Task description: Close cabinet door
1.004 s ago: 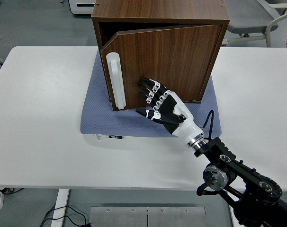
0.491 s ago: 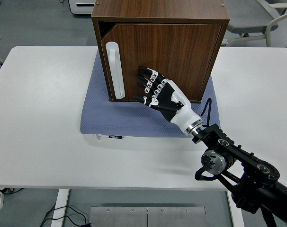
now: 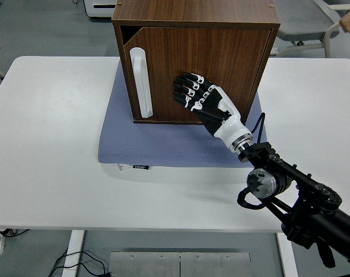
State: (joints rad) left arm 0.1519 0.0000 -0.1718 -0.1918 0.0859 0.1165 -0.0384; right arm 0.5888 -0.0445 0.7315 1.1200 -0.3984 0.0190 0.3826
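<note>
Table (image 3: 54, 173): white, its near edge running across the bottom of the view; floor, cables and a metal plate show below it
Right arm (image 3: 296, 199): black, jointed, enters from the lower right corner and reaches up and left over the table toward the cabinet; a black cable loops beside the wrist
Right hand (image 3: 205, 101): black and white, fingers extended and held side by side, palm and fingertips laid flat against the front of the cabinet door; it grips nothing
Mat (image 3: 120, 144): blue-grey textured fabric lying flat on the table under the cabinet, extending toward the near edge, with a small label at its near left corner
Cabinet (image 3: 195, 14): dark walnut-look wooden box standing upright on the mat, centred at the far half of the table
Cabinet door (image 3: 233, 69): wood-grain panel hinged on the right, almost flush with the cabinet front; a narrow dark gap shows at the upper left corner between door and frame
Handle (image 3: 141, 83): white vertical bar mounted along the left edge of the door, just left of the robot fingertips and not touched by them
Background: grey floor, part of a white unit at top left, a grey chair at top right, and a person's hand (image 3: 349, 22) at the top right edge on the chair frame
</note>
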